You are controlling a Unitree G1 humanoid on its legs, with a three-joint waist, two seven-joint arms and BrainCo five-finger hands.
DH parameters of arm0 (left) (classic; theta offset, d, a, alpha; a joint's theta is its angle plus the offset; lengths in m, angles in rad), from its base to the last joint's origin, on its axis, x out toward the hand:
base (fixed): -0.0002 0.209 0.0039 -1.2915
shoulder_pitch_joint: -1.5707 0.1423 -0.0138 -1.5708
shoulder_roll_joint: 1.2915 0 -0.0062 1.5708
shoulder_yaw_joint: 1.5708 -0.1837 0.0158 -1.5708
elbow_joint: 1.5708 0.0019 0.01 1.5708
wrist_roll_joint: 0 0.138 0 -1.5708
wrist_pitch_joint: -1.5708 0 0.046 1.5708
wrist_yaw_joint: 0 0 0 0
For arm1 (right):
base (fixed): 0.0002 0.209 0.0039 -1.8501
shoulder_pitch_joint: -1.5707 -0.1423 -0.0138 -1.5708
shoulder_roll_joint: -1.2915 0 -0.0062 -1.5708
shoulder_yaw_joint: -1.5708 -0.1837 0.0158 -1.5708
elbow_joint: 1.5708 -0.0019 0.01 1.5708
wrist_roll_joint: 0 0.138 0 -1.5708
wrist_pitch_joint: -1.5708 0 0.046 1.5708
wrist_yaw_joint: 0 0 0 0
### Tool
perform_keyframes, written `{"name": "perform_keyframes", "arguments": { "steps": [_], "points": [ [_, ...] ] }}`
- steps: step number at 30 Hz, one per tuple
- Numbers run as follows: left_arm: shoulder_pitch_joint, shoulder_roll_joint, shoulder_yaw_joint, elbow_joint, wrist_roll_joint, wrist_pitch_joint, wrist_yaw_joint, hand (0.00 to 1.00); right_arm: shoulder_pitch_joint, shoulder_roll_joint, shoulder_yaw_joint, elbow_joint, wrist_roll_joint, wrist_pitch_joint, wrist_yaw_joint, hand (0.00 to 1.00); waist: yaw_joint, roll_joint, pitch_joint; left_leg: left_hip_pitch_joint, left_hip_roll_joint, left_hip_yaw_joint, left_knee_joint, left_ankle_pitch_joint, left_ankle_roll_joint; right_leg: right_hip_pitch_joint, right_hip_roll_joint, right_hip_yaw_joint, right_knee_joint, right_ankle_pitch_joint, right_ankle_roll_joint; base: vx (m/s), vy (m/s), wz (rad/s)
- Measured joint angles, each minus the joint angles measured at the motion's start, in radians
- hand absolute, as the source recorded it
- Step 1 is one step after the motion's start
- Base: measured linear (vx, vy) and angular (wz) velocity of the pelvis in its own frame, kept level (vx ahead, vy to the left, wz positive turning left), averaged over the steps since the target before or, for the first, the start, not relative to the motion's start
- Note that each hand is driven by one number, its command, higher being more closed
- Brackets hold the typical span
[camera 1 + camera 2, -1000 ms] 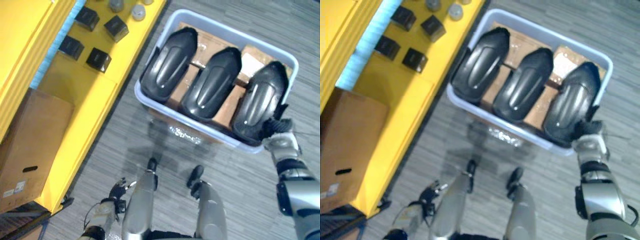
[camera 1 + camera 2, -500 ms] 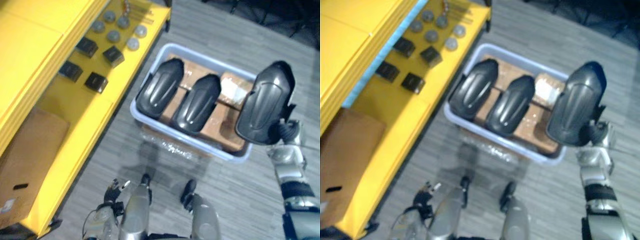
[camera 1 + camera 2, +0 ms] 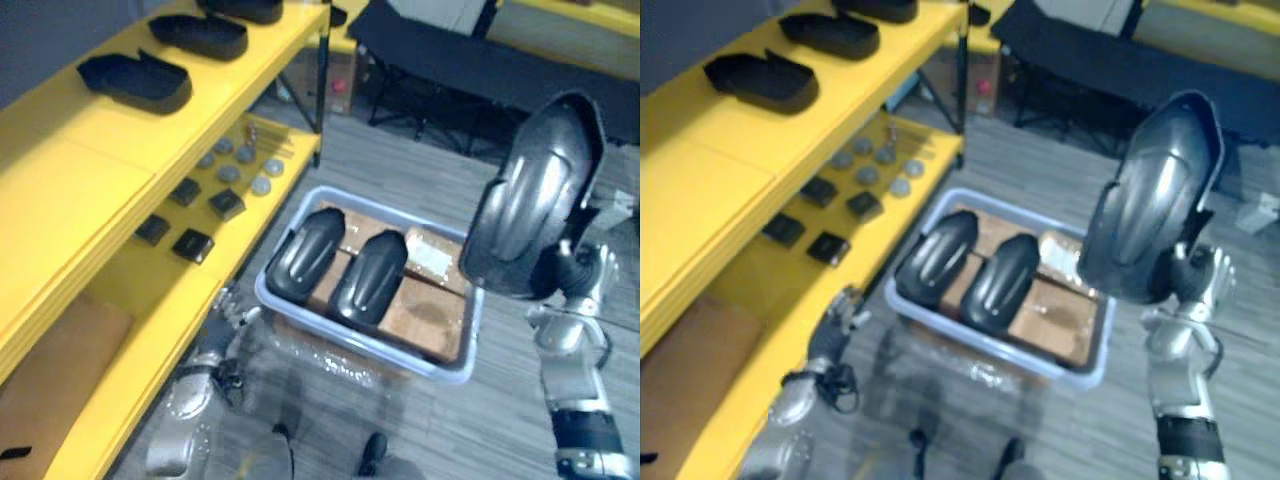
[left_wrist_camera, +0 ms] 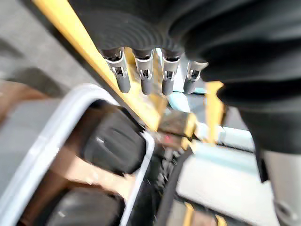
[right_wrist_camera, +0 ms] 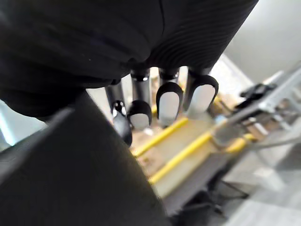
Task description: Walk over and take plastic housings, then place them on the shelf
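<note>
Up clear of bin [image 3: 345, 343] now: housing [image 3: 535, 195] gripped by right hand [image 3: 577, 277], fingers curled; left hand [image 3: 226, 311] straight-fingered, seemingly slack, by shelf [image 3: 90, 190].

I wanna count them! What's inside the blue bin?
Two black housings lie side by side in the bin on brown cardboard. What lies beneath them is only partly covered.

Silver-grey segmented right arm [image 3: 570, 372], black band near the elbow; left hand [image 3: 222, 316] and right hand [image 3: 580, 276] under dark ribbed covers, silver fingers [image 4: 144, 77] dark-tipped.
</note>
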Motion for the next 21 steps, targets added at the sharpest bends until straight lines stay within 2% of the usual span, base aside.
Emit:
{"name": "perform_keyframes", "arguments": {
  "steps": [4, 7, 9, 10, 15, 21],
  "points": [
    [-0.063, 0.033, -0.021, -0.014, 0.024, 0.015, -0.063, 0.00, -0.047, -0.002, 0.017, 0.000, -0.031, -0.028, 0.047, 1.00, -0.010, 0.004, -0.023, 0.026, 0.000, 0.023, -0.023, 0.000, 0.000, 0.013, 0.008, 0.025, -0.033, 0.025, 0.001, -0.02, -0.001, -0.20],
    [-0.153, 0.077, -0.088, -0.015, 0.043, 0.051, -0.118, 0.00, -0.066, -0.024, 0.073, 0.001, -0.047, -0.072, 0.093, 1.00, -0.019, 0.013, -0.044, 0.052, 0.000, 0.046, -0.037, 0.001, 0.001, 0.031, 0.014, 0.047, -0.054, 0.041, 0.001, -0.03, -0.001, -0.18],
    [-0.190, 0.079, -0.097, -0.011, 0.043, 0.065, -0.134, 0.00, -0.094, -0.028, 0.101, 0.001, -0.050, -0.096, 0.116, 1.00, -0.026, 0.020, -0.049, 0.063, 0.000, 0.055, -0.048, 0.001, 0.002, 0.034, 0.015, 0.057, -0.064, 0.050, -0.002, -0.05, 0.003, -0.23],
    [-0.236, 0.079, -0.099, 0.021, 0.042, 0.074, -0.147, 0.00, -0.112, -0.030, 0.132, 0.001, -0.058, -0.120, 0.132, 1.00, -0.040, 0.025, -0.062, 0.064, -0.002, 0.056, -0.055, 0.007, 0.005, 0.034, 0.014, 0.058, -0.071, 0.057, -0.002, -0.05, -0.003, -0.16],
    [-0.388, 0.128, -0.141, 0.177, 0.043, 0.086, -0.176, 0.00, -0.176, -0.031, 0.205, 0.008, -0.065, -0.178, 0.187, 1.00, -0.046, 0.034, -0.072, 0.067, 0.000, 0.075, -0.076, 0.023, 0.003, 0.033, 0.021, 0.079, -0.102, 0.079, -0.006, -0.03, -0.010, -0.12],
    [-0.439, 0.156, -0.175, 0.257, 0.034, 0.108, -0.208, 0.00, -0.241, -0.029, 0.272, 0.076, -0.064, -0.216, 0.214, 1.00, -0.048, 0.029, -0.076, 0.083, 0.003, 0.075, -0.102, 0.044, -0.003, 0.033, 0.030, 0.081, -0.108, 0.087, -0.015, 0.00, -0.016, 0.00]
  ]
}}
